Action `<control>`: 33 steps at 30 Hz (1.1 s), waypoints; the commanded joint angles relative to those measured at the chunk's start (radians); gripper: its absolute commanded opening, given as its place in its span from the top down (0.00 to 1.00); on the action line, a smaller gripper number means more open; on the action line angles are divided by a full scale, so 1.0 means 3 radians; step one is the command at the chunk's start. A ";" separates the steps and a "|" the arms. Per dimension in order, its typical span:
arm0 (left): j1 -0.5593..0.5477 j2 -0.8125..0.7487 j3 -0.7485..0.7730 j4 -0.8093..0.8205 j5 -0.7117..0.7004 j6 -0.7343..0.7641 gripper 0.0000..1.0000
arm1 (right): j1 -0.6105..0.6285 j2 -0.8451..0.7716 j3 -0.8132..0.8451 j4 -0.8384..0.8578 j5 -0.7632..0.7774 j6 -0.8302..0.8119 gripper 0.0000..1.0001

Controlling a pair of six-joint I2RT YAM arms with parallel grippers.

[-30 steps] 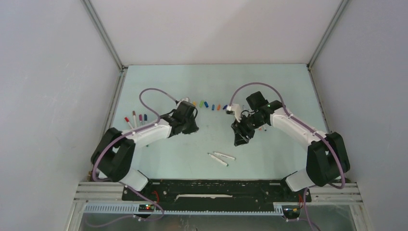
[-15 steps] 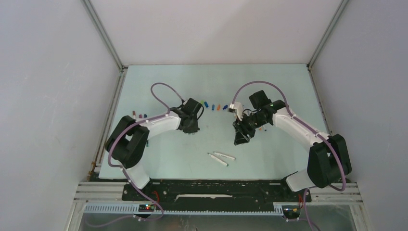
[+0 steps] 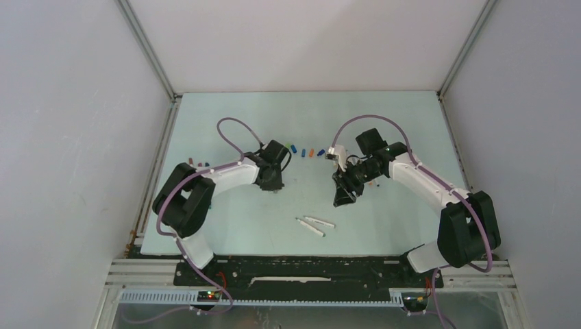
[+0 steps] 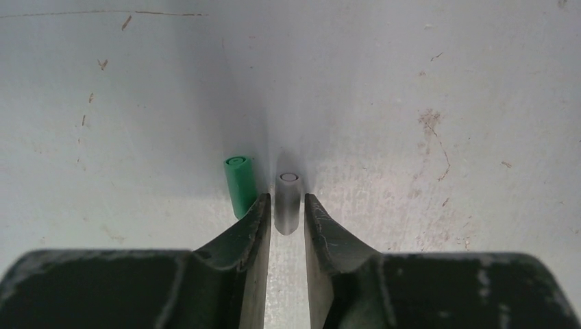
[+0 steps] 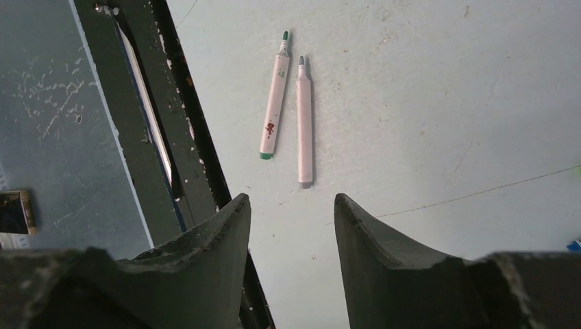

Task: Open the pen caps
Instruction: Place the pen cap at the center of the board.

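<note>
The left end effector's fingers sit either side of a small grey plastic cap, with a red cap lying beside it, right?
Not quite. In the left wrist view the left end effector does straddle the small grey plastic cap, but beside it lies a short green plastic cap, not a red one.

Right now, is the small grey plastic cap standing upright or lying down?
Standing upright: the small grey plastic cap rests on its end on the table, beside the green plastic cap.

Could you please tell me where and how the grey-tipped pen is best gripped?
Probably its white barrel near the rear end, from above, closing across its width: the grey-tipped pen lies flat, and the gap to the green-tipped pen is widest there.
</note>
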 commanded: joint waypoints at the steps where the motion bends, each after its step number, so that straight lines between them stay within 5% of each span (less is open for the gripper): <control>1: -0.0022 -0.0033 0.0194 -0.0031 -0.0043 0.0083 0.73 | -0.0021 -0.0102 0.0068 -0.0040 -0.0087 -0.0055 0.49; 12: -0.0021 -0.0851 -0.0028 0.0011 -0.0087 0.0272 0.60 | -0.0044 -0.0162 0.0068 -0.0077 -0.0148 -0.0117 0.50; 18: 0.0061 -0.1743 -0.0604 0.0174 -0.0489 0.0559 0.37 | -0.0054 -0.0198 0.0070 -0.0094 -0.0179 -0.0146 0.49; 25: 0.0843 -0.2380 -0.1179 0.0189 -0.0538 0.0513 0.31 | -0.0051 -0.0232 0.0068 -0.0101 -0.0195 -0.0162 0.49; 33: 0.1506 -0.2412 -0.1602 0.0449 -0.0249 0.0301 0.31 | -0.0072 -0.0281 0.0068 -0.0113 -0.0213 -0.0171 0.49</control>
